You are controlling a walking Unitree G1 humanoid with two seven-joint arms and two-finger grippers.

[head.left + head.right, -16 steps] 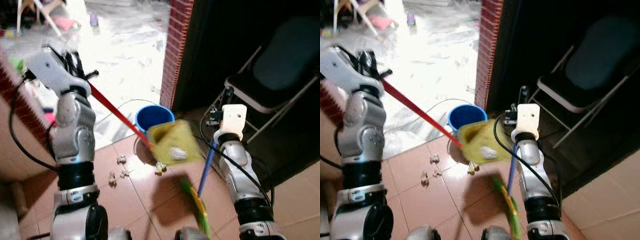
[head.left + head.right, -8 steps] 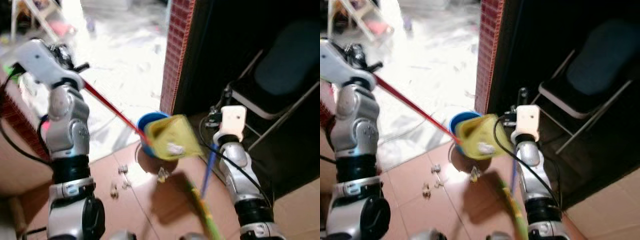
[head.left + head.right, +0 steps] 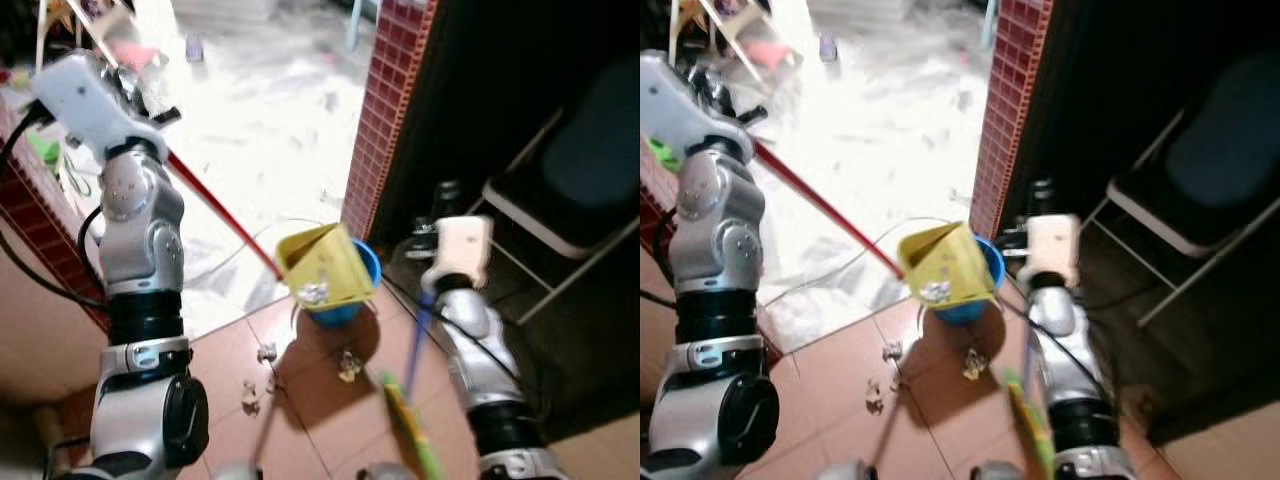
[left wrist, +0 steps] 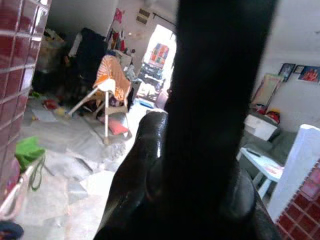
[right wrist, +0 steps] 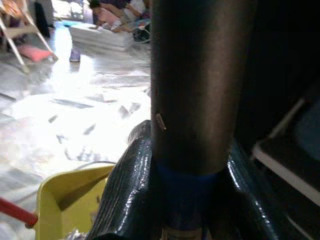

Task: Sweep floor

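Left hand clamped on dustpan tipped over blue bucket, right hand clamped on broom; scraps left on floor.

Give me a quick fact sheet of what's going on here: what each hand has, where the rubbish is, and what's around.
Left hand: shut on red dustpan handle
Dustpan: yellow, lifted, tipped over blue bucket, scraps inside
Right hand: shut on blue broom handle
Broom head: green, low near floor
Floor: paper scraps on the brown tiles
Nearby: red brick pillar, folding chair
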